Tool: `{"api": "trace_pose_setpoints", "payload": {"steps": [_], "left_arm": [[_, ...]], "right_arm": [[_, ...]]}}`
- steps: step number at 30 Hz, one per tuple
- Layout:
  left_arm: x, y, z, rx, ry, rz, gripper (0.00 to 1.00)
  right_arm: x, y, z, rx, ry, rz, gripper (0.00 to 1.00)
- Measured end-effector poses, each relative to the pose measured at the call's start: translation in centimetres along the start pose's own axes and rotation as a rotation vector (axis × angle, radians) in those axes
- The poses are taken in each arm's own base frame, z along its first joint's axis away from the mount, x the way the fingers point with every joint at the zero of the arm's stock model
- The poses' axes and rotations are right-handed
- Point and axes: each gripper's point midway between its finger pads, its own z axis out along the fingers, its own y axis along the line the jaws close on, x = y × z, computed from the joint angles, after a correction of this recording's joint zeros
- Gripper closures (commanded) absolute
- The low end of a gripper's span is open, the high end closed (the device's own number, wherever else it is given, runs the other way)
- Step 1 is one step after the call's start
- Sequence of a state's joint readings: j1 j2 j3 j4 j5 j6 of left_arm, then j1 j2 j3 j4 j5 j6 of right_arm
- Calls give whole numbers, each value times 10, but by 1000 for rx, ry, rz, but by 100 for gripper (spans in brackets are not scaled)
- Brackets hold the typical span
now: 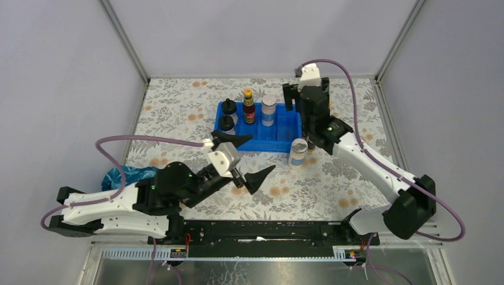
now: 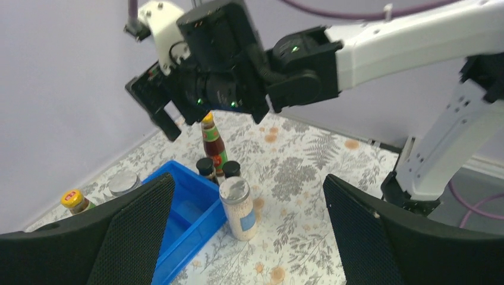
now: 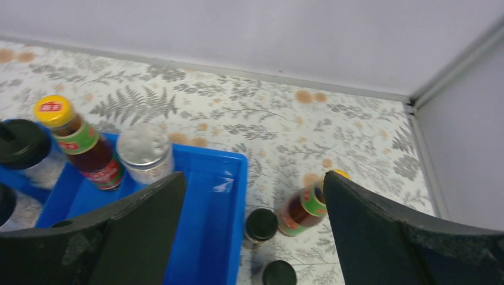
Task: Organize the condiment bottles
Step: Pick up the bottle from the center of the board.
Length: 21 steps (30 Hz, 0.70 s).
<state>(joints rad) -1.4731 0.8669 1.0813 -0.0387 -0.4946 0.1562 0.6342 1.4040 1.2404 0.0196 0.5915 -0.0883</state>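
A blue tray holds two black-domed bottles, a red-labelled yellow-capped bottle and a silver-lidded jar. A second silver-lidded jar stands on the table just off the tray's near right corner. In the right wrist view the other red-labelled bottle and two tiny black-capped bottles stand on the table right of the tray wall. My right gripper is open and empty above them. My left gripper is open and empty, short of the outside jar.
A crumpled blue bag lies at the near left beside my left arm. Grey walls and metal frame posts close in the table on three sides. The tray's right compartment is bare.
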Motion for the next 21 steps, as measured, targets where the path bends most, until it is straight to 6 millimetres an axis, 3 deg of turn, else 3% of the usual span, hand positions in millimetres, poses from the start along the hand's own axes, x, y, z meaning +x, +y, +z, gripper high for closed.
{"api": "trace_pose_setpoints", "payload": {"steps": [5,11,15,21], "left_arm": [[24,-9,14,-3,70,36,1],[38,-15,22,-6,107,45,1],[42,-16,22,-7,112,36,1],[53,-16,22,-10,128,37,1]], "right_arm": [[14,-41,-16,123,-21,44,7],[54,-81,-21,274,-4,83,6],[69,-96,-18,335,7,110,7],[72,-110,-9,382,-14,178,7]]}}
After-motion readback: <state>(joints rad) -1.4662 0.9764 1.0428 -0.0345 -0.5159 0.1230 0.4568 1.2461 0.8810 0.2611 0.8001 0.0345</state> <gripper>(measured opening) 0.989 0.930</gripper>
